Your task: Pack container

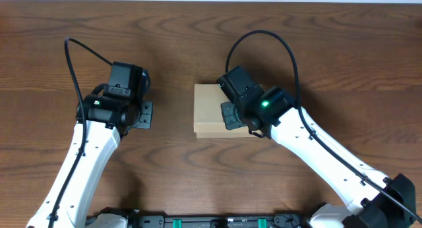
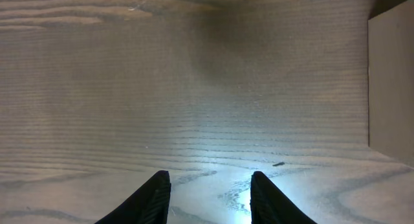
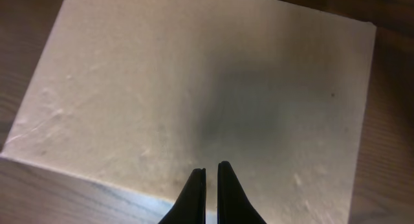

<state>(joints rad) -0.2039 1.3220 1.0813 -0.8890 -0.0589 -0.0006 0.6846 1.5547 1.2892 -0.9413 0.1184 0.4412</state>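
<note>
Container flat at mid-tabletop, lid down, plain tan top facing up. Right claw poised over the lid near one edge, fingers drawn together with barely a slit between, clamped on nothing. Touching the cardboard or somewhere above it? Impossible to tell. Left claw off to the left over bare wood, fingers apart, holding nothing, box edge just visible at the side. Looks like the lid-pressing stage, packing probably near done. Next up, most likely: a firm, straight push down on the flap, then a clean lift without dragging the box.
</note>
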